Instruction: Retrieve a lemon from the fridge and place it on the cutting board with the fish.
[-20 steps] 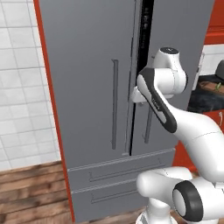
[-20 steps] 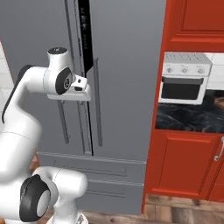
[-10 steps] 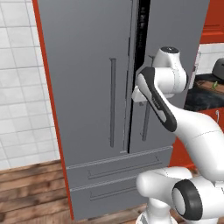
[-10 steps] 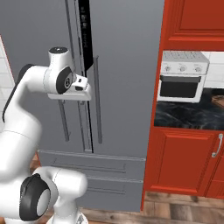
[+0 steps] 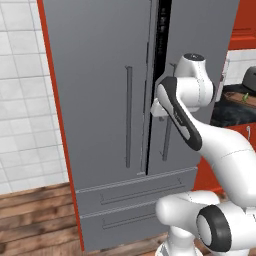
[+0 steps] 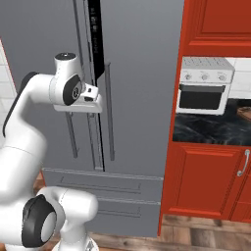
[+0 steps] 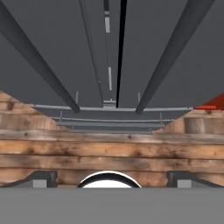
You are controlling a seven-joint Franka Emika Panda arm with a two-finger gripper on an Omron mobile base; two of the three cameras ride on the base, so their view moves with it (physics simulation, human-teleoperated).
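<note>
The grey fridge stands right in front of me, with a narrow dark gap between its two doors. My gripper hangs just in front of that seam, between the long bar handles, and points down at the floor. Its fingertips are spread wide with nothing between them. In the base views the hand sits at handle height. At the far right, the brown cutting board lies on the counter with a small greenish shape on it. The lemon is hidden.
Two lower fridge drawers are shut. Red cabinets and a dark counter with a white toaster oven stand right of the fridge. Wooden floor lies below, and white tiled wall is on the left.
The whole picture has slid slightly sideways, so the base has moved. The hand stays at the door seam with its jaws wide.
</note>
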